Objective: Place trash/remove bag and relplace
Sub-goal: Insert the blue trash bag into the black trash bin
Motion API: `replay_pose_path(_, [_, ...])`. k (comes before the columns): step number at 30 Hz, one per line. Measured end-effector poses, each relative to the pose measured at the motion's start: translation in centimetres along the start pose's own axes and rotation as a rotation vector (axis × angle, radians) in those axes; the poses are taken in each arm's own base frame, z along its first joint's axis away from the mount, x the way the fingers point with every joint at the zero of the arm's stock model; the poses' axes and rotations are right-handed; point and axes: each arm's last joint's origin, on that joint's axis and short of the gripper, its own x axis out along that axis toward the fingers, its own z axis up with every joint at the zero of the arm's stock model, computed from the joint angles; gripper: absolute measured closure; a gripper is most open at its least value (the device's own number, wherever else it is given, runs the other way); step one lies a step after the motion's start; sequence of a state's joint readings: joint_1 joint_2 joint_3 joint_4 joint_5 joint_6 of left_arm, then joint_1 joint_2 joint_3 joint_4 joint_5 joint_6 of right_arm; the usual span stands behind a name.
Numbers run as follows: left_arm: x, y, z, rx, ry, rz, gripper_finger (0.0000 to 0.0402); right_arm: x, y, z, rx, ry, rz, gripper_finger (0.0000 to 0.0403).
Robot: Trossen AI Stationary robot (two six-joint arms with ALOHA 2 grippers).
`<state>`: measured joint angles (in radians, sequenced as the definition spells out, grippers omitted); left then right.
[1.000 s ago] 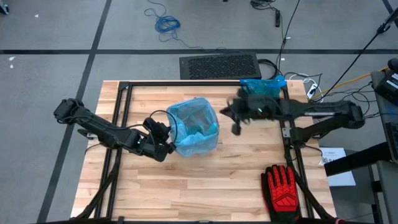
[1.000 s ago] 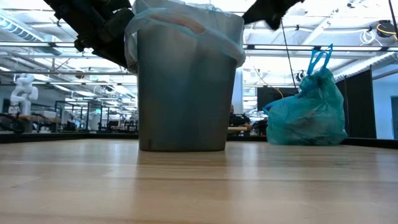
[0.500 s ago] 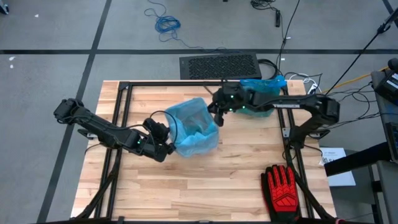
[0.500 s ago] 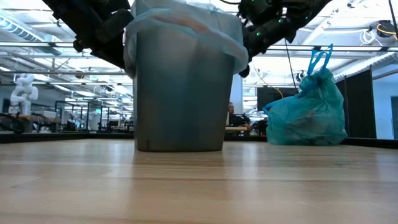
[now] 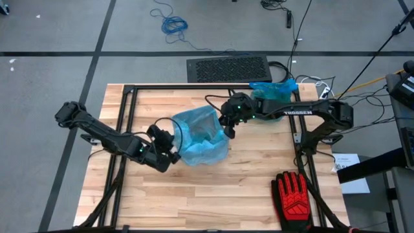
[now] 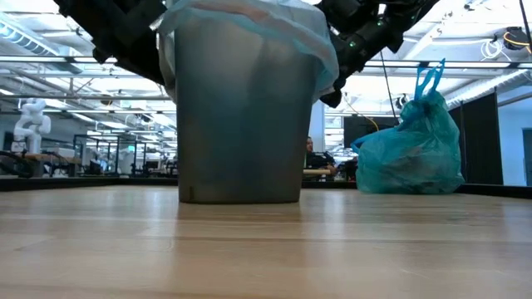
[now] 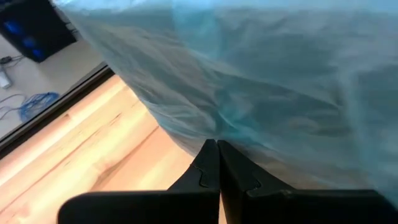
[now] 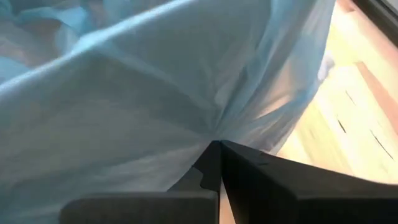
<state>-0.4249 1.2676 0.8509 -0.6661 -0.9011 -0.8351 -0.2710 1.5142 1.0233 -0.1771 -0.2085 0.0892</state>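
Grey bin point(image 6: 241, 116) upright mid-desk point(image 5: 194, 194), blue liner bag point(image 5: 200, 133) draped over its rim, left gripper point(image 5: 169, 155) pinching the liner's near-left edge, right gripper point(image 5: 228, 129) pinching its right edge, tied full blue bag point(image 6: 411, 149) at the desk's far right, red glove point(image 5: 294, 197) near the front right corner, trash scraps not visible

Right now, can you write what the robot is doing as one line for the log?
left gripper: shut on blue bag liner | right gripper: shut on liner's opposite edge | bin: upright, lined | tied full bag: behind
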Motion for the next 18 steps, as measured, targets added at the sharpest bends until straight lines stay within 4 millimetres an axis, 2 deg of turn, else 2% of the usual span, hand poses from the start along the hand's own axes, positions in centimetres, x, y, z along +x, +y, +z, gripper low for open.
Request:
replay_pose_path(11, [-2.9, -0.5, -1.4, 0.064, 0.107, -0.181, 0.0402, -2.3, 0.3, 0.1, -0.028, 0.022, -0.057, 0.0403])
replay_pose_path(15, [-3.7, 0.6, -2.0, 0.006, 0.093, -0.11, 0.0402, -2.7, 0.4, 0.2, -0.047, 0.01, -0.056, 0.0403])
replay_pose_path(18, [-4.3, 1.6, -1.8, -0.067, -0.041, -0.013, 0.0402, -2.9, 0.4, 0.4, -0.058, -0.003, -0.054, 0.0403])
